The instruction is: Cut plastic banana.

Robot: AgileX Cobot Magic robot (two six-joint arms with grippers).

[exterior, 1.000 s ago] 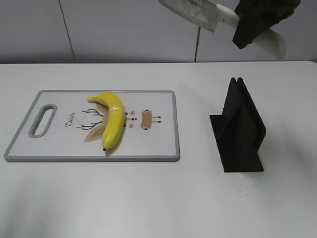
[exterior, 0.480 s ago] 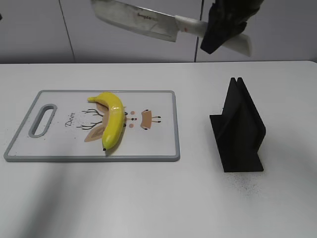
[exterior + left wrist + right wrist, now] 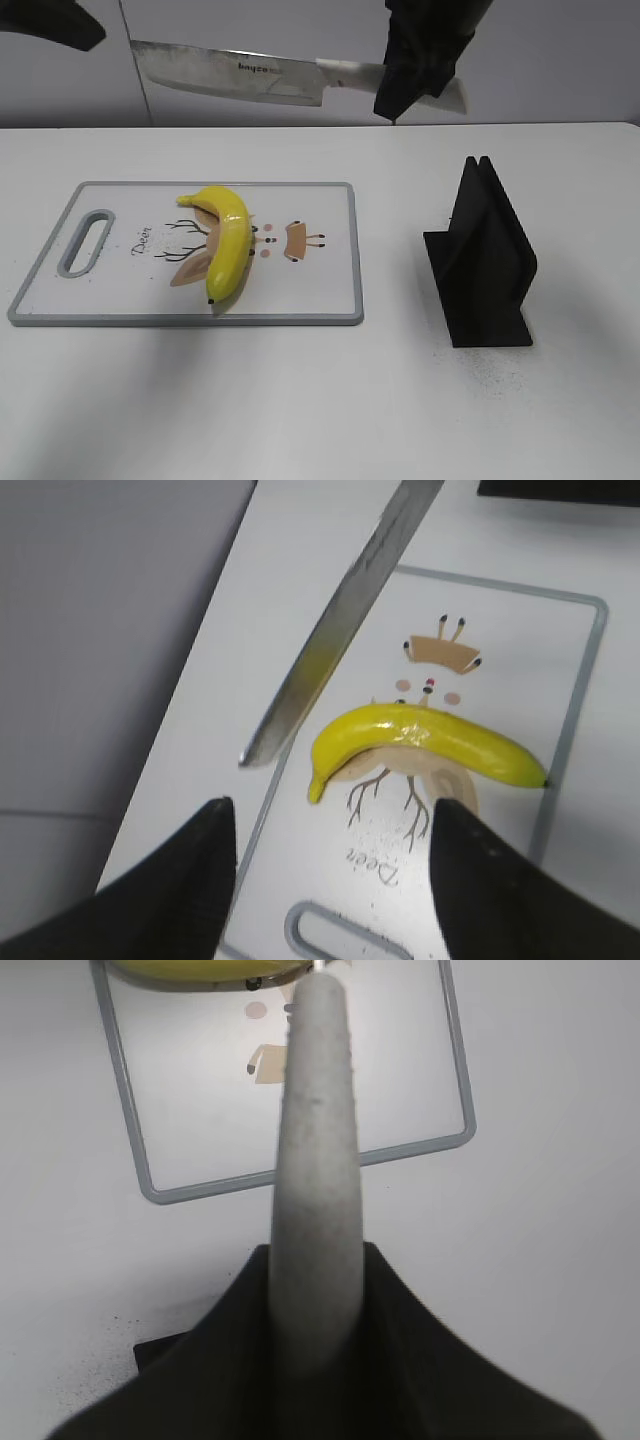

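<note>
A yellow plastic banana [image 3: 228,240] lies on a white cutting board [image 3: 330,290] with a grey rim, left of centre on the table. It also shows in the left wrist view [image 3: 430,742] and at the top edge of the right wrist view [image 3: 200,970]. My right gripper [image 3: 420,60] is shut on the white handle [image 3: 318,1160] of a cleaver, whose steel blade [image 3: 230,72] points left, high above the board. The blade also crosses the left wrist view [image 3: 335,630]. My left gripper [image 3: 325,880] is open and empty, high above the board's handle end.
A black knife stand [image 3: 482,262] stands on the table right of the board. The board has a slot handle [image 3: 88,240] at its left end and a deer drawing under the banana. A grey wall rises behind the table.
My right gripper has carried the cleaver leftward and a little lower, from above the stand to above the board. My left arm has come into the top left corner.
</note>
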